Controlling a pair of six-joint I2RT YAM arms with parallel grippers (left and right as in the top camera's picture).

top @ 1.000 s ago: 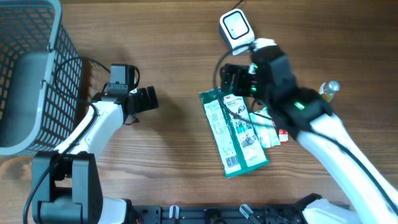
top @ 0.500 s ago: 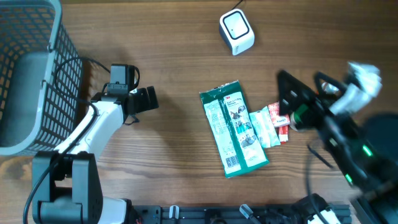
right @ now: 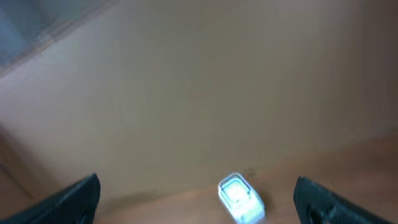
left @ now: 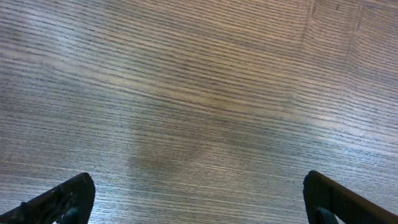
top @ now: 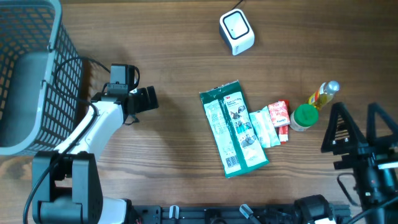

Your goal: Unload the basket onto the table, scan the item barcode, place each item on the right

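Blurred scanner, right wrist view

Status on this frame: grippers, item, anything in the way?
Left gripper open, empty, over bare table. Right gripper open, empty, right of the items. Green packet flat on table, ungripped. Scanner beyond it; small boxes against its right edge.

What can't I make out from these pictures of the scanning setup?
- Flat green printed packet: overhead view, its print and barcode are too small to read.
- White cube scanner: right wrist view, blurred to a bright blob.
- Grey wire basket: overhead view, cut off by the top and left edges.
- Left wrist view: only bare wooden table; every item lies outside the frame.
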